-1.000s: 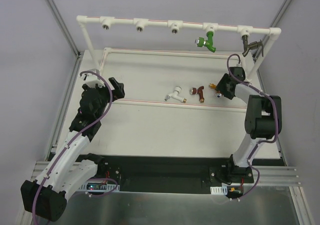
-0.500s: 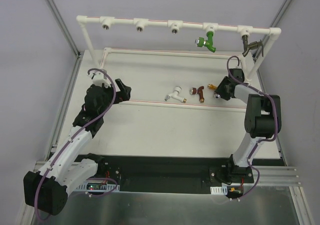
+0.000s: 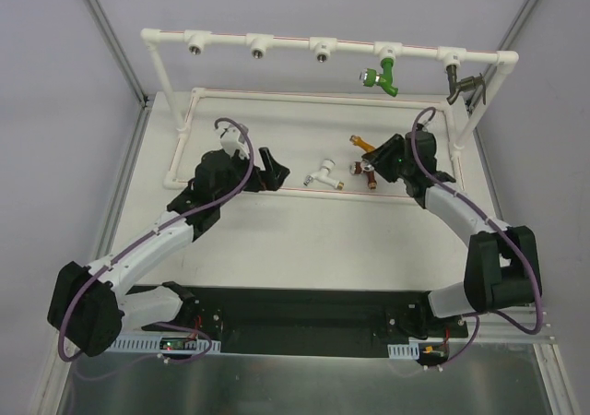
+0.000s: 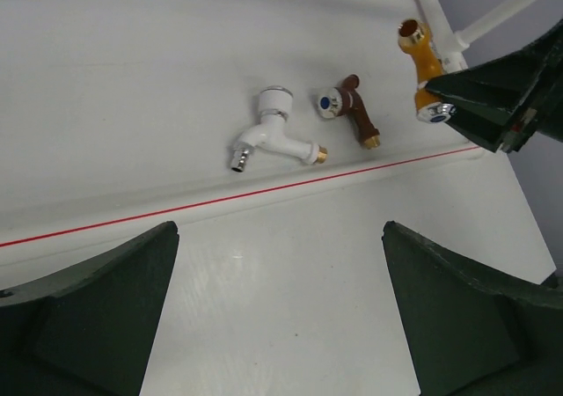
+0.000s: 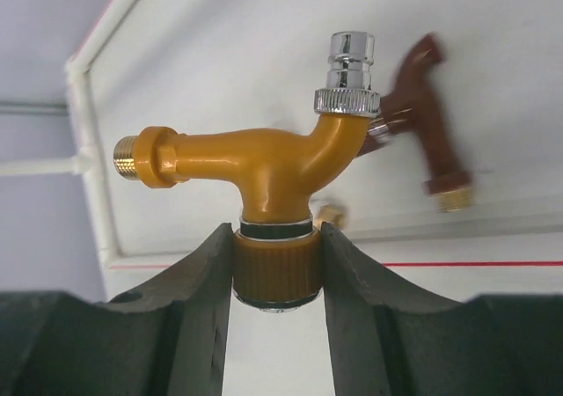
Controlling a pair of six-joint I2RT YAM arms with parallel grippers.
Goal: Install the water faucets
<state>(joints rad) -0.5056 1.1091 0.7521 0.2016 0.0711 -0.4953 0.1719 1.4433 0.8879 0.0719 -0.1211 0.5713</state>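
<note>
My right gripper (image 3: 376, 155) is shut on the knob of the orange-gold faucet (image 5: 255, 163), held above the table; it also shows in the top view (image 3: 360, 145) and the left wrist view (image 4: 422, 60). The white faucet (image 3: 323, 174) (image 4: 277, 135) and the dark red faucet (image 3: 363, 169) (image 4: 350, 107) lie on the table; the dark red one shows blurred in the right wrist view (image 5: 428, 114). The green faucet (image 3: 383, 74) and the grey faucet (image 3: 461, 85) hang from the white pipe frame (image 3: 286, 42). My left gripper (image 3: 274, 170) is open and empty, left of the white faucet.
Three open tee sockets (image 3: 258, 50) sit on the frame's top bar. A low white pipe (image 3: 304, 96) runs along the table's back, and a post (image 3: 180, 134) down the left. A red line (image 4: 220, 201) crosses the table.
My right gripper has lifted the orange-gold faucet and carried it left, over the dark red one. My left arm has swung right toward the white faucet.
</note>
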